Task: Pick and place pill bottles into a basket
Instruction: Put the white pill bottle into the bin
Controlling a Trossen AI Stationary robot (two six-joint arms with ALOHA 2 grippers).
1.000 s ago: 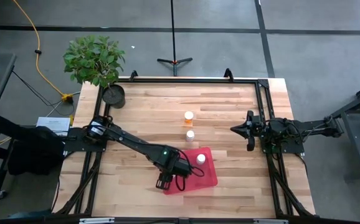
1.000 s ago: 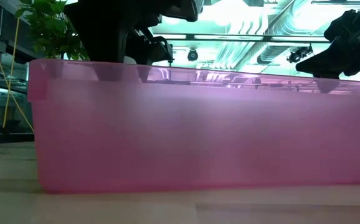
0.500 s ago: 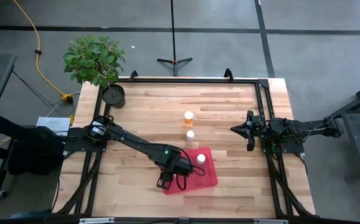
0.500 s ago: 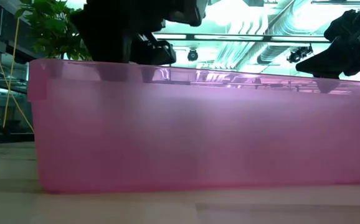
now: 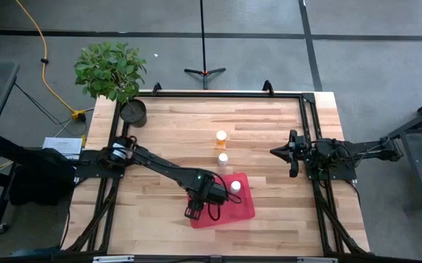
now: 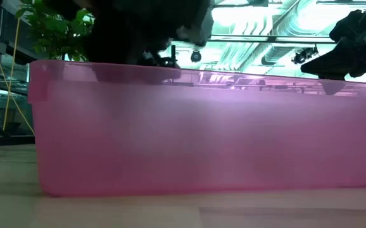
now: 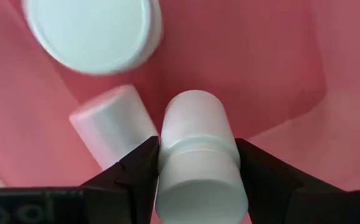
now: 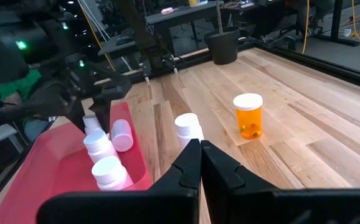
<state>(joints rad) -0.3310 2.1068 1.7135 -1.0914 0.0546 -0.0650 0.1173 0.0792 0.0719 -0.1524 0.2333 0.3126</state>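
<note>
1. The left claw is clamped on a white pill bottle, one finger on each side of it, over the red basket.
2. The basket sits on the wooden counter near the middle of its front edge; the left arm reaches into the basket's left part.
3. In the left wrist view, a second white bottle lies on its side in the basket just beside the held one, and an upright bottle's white cap shows farther in.
4. An upright white-capped bottle stands in the basket by its back rim.
5. Outside the basket, a white bottle stands just behind it, and the amber-orange bottle stands farther back, near the counter's centre.
6. The right claw is fully closed on nothing and waits by the right edge of the counter, well apart from the bottles.
7. A black round pot stands at the back left corner.
</note>
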